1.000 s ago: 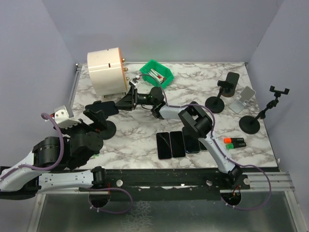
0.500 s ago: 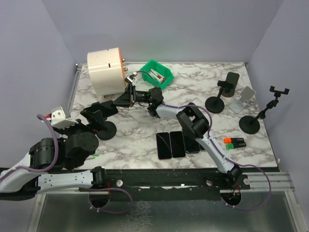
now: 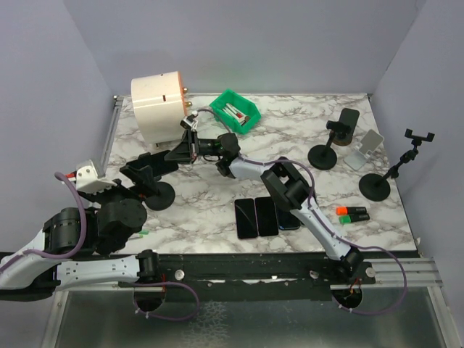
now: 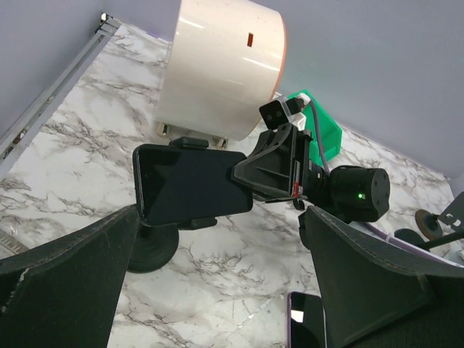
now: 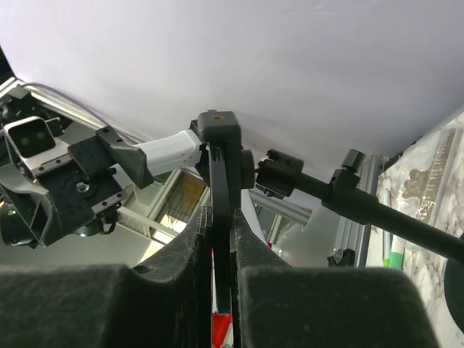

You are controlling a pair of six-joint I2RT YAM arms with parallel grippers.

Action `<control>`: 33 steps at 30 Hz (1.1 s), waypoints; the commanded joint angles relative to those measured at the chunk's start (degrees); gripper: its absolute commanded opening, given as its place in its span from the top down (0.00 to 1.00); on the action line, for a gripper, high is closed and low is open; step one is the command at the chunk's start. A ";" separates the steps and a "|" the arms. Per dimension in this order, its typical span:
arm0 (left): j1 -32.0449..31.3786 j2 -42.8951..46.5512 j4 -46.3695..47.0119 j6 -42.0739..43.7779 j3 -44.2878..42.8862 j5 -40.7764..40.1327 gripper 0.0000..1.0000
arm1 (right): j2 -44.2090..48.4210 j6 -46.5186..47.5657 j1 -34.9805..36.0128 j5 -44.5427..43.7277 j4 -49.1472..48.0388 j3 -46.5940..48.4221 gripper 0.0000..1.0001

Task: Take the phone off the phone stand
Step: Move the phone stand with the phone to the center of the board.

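Right wrist: right gripper [image 5: 220,230] just closed, pinching phone [image 5: 220,190] edge.
Left gripper [image 4: 221,239]: spread wide.
Phone stand [image 4: 156,252]: phone clamped.

Reads as smooth, polished marble-look sheet, white with grey veins, on the table [image 3: 210,206], with a dark face of faint sheen on the phone [image 4: 190,185] and matt black plastic on the phone stand [image 4: 154,250] that clamps it. Looks like smooth satin white plastic on the big drum [image 4: 221,69], shiny green plastic on the bin [image 3: 249,110], and bare pale metal on the rail [image 4: 54,83]. Appears coarse, dark and felt-like on the pads [image 5: 80,304] of the right gripper [image 5: 220,225].
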State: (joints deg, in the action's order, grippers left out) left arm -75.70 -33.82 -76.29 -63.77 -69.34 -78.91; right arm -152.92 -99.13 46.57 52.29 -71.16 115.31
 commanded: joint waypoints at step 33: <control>0.20 -1.96 33.64 20.23 16.01 2.21 0.01 | 42.68 14.72 -20.88 -17.98 -17.15 -62.49 1.00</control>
State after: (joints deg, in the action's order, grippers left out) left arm -75.70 -34.15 -51.40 -49.01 -55.13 -77.56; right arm -116.49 -85.91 26.87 39.29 -83.55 56.25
